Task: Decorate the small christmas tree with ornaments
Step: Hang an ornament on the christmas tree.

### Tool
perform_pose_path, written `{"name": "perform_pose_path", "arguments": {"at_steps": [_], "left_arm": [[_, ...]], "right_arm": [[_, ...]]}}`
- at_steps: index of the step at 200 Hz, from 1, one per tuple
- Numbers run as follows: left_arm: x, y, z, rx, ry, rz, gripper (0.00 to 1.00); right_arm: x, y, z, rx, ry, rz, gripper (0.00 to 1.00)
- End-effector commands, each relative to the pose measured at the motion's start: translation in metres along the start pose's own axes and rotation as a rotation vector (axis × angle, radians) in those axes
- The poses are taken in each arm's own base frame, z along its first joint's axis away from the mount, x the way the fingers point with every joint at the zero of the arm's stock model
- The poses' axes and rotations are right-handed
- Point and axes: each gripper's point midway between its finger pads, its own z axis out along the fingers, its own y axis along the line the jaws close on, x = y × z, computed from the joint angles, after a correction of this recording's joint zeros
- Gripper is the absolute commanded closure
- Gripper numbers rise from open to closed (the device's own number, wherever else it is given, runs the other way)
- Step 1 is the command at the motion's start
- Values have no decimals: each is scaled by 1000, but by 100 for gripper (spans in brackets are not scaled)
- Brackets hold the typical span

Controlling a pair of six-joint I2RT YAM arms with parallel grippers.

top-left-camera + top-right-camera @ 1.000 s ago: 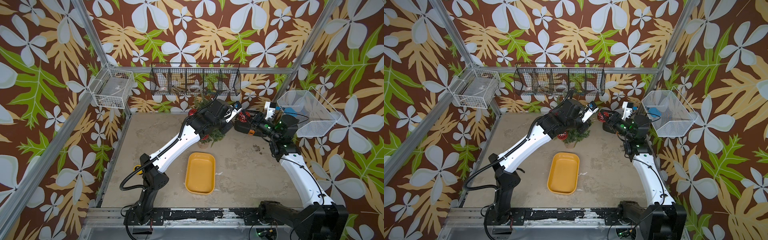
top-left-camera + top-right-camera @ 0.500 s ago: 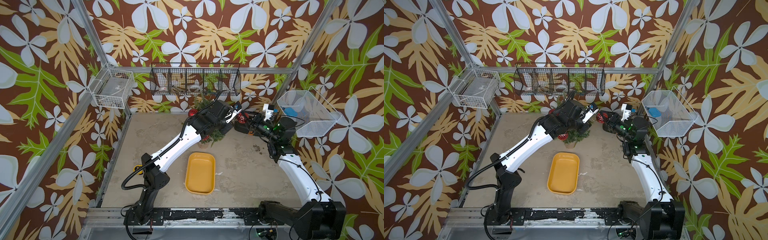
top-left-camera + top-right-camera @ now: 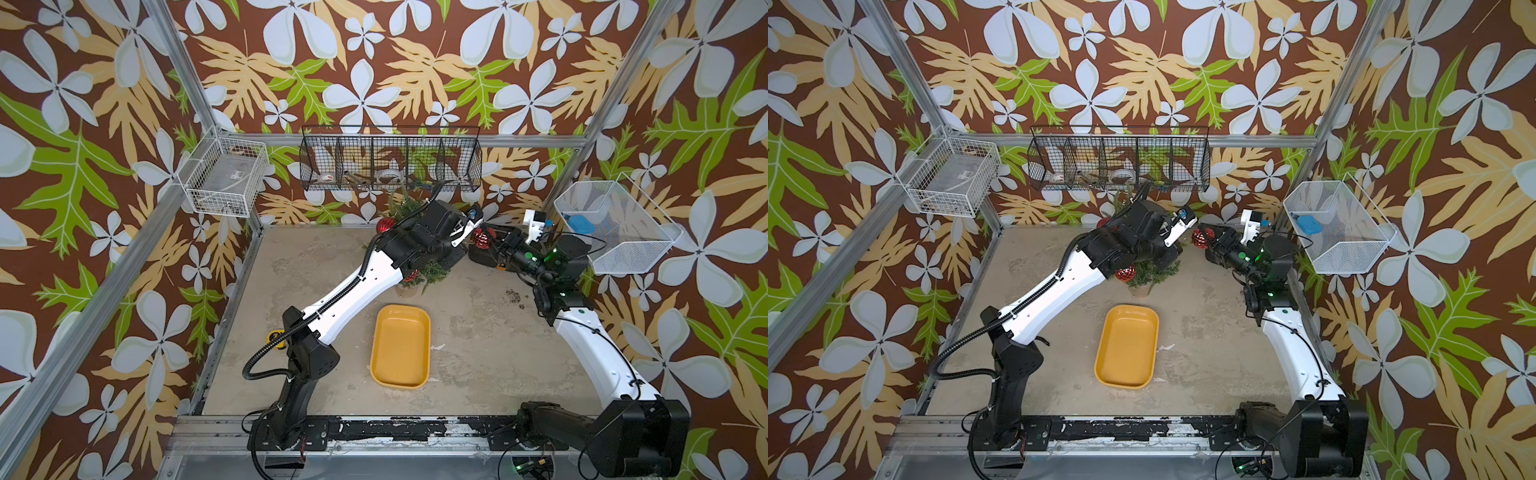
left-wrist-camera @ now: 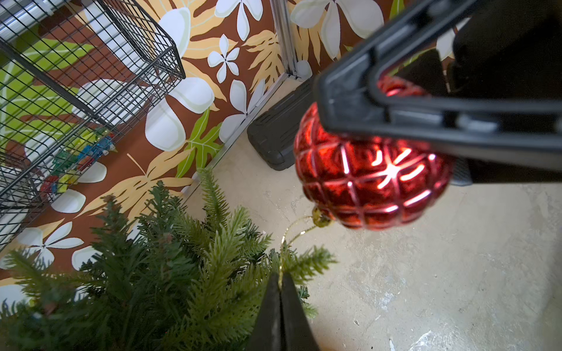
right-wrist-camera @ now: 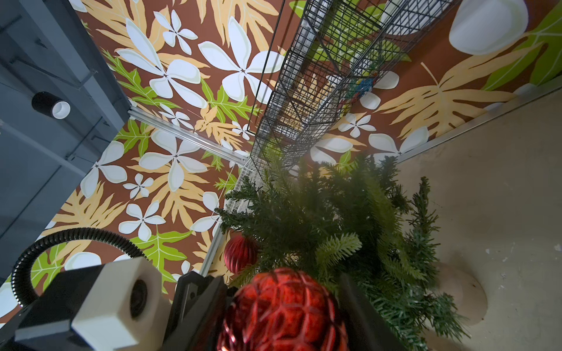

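The small christmas tree point(image 3: 430, 274) stands upright on its pale base toward the far side of the desk point(image 3: 478, 353). It is roughly midway across and close below the black wire basket point(image 3: 390, 162) on the far wall. The left arm reaches over it from the near left and hides much of its crown in both top views.

Just to the right of the tree, a red lattice ornament point(image 3: 482, 240) hangs clear of the desk. The right end effector point(image 5: 273, 288) is clamped on it, with one finger on each side of the ball, and the ornament's gold cap points toward the tree. From the cap a gold string point(image 4: 299, 226) runs to the left end effector point(image 4: 280, 281). Its fingers are pressed together on the string, right beside a branch tip. Whether the string passes around that branch cannot be told.

Two more ornaments sit on the tree. A ribbed ornament point(image 3: 384, 224) shows at the tree's far left side, against the lower edge of the far wall. A second lattice ornament point(image 3: 411, 276) sits among the low branches on the near side, partly hidden by the left arm.

A yellow tray point(image 3: 401, 349) lies flat on the desk, nearer than the tree and apart from it.
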Motion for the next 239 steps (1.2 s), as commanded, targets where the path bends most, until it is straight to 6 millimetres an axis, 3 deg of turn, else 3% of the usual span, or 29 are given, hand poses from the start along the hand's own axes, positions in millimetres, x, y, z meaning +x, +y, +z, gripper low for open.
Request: {"name": "perform_pose_path", "arguments": {"at_steps": [1,102,191,239], "left_arm": [[1,-3,-1,7,8,4,100],[6,3,-5,-41,34,7,100],[22,7,2,-72,99,15,100],[2,9,-7,-65,34,2,100]], "right_arm": [[-2,1,0,-6,-8,-25,59],[2,-5,4,-10,10,-5,59],[8,-17,13,11,26,6,60],[-3,7,8,11,0,-62,60]]}}
